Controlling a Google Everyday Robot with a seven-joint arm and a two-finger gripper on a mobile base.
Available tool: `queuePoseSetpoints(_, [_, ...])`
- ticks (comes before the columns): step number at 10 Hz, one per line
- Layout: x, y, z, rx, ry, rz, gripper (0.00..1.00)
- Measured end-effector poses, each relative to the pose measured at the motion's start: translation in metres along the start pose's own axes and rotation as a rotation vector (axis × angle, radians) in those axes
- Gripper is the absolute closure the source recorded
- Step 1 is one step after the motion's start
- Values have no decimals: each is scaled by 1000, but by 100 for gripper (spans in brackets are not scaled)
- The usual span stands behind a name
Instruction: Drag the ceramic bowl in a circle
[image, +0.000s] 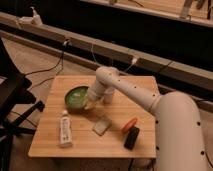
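Camera view: the green bowl (76, 98) sits on the wooden table (142, 86), in the left half of the top and nearer the far edge than the near one. The gripper (91, 104) is down at the bowl's right rim, touching or just over it. From here I cannot tell whether the gripper is spread or closed on the rim. The white arm (131, 93) runs from the bowl up to an elbow behind it, then right and forward to the robot's body beyond the table's right edge. A white tube (65, 130) lies in front of the bowl, slightly to the left, its cap close to it. A small grey packet (102, 125) lies in front of the bowl to the right. Farther right of that lies a black block (132, 137) with an orange piece at its upper end. A dark chair (12, 100) stands left of the bowl, off the table.
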Motion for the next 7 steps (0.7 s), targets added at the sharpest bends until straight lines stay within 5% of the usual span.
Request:
queuePoseSetpoints(4, [-27,-42,24,-13,-61,-74,100])
queuePoseSetpoints(7, [-12,-84,18,11,-53,-79,100])
